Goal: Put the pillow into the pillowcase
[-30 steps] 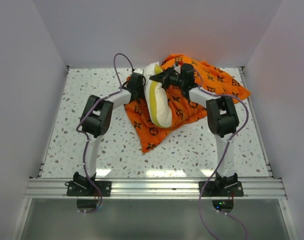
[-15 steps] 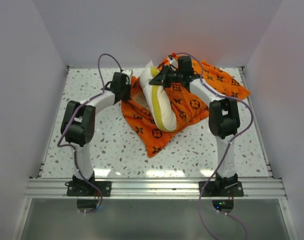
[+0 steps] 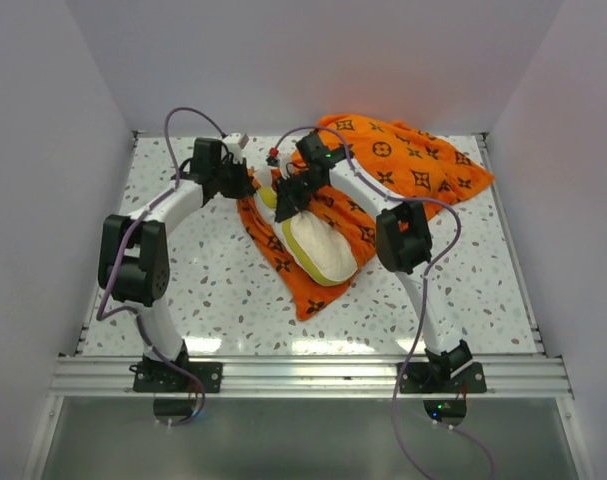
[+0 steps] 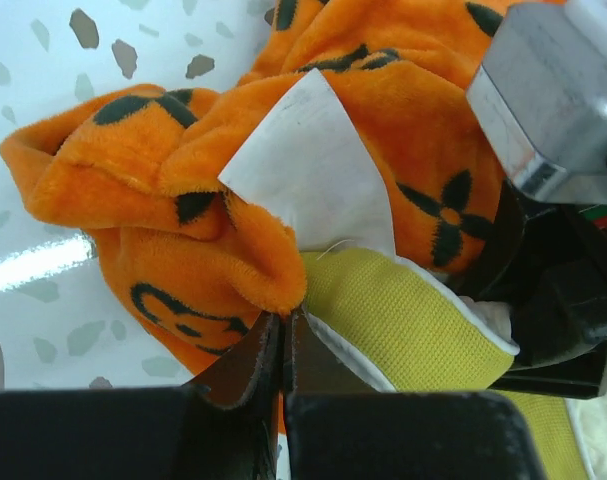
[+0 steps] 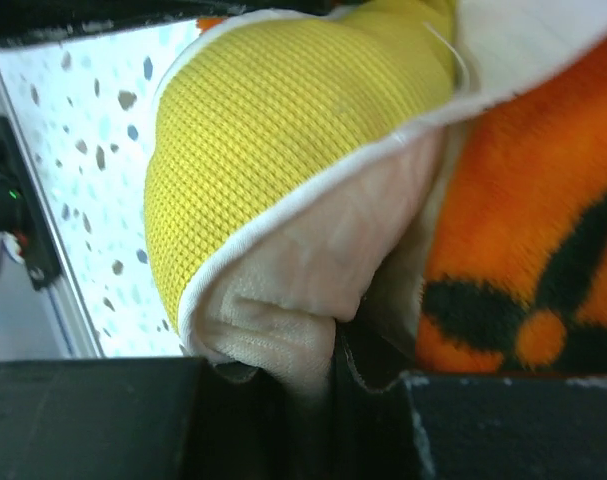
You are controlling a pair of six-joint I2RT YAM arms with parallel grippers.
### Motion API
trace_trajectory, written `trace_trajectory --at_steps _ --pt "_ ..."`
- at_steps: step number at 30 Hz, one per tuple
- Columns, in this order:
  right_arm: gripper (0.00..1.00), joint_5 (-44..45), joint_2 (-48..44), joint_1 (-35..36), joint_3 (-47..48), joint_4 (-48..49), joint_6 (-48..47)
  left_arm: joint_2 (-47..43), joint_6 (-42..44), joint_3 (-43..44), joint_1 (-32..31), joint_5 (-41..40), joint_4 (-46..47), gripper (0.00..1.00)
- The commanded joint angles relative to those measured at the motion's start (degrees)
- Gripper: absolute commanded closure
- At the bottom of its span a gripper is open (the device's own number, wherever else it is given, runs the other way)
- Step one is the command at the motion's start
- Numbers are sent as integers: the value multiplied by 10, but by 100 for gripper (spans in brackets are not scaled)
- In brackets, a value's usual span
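Lying on the pillowcase [image 3: 408, 170] at the middle of the surface [image 3: 183, 275], the pillow [image 3: 318, 250] has its far yellow-banded corner pinched tight by the right end effector [image 5: 335, 360]. The left end effector [image 4: 285, 335] is clamped on the pillowcase's left edge alongside.

No word, letter or number can be read. The bright orange soft fabric pillowcase [image 3: 413, 165] carries only dark brown flower, diamond and circle motifs. The pillow's white fabric tag [image 4: 311, 172] looks blank.
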Motion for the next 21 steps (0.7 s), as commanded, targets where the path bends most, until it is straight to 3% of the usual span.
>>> trace_trajectory --at_steps 1,7,13,21 --pt "100 60 67 5 14 -230 -105 -61 -56 16 32 79 106 100" --pt "100 123 42 -5 -67 -231 -114 -73 -93 45 48 160 132 100" --pt "100 146 100 -7 56 -264 -80 -114 -116 28 48 255 123 100" --pt "100 127 106 -6 81 -224 -49 -152 -139 -7 45 319 103 100"
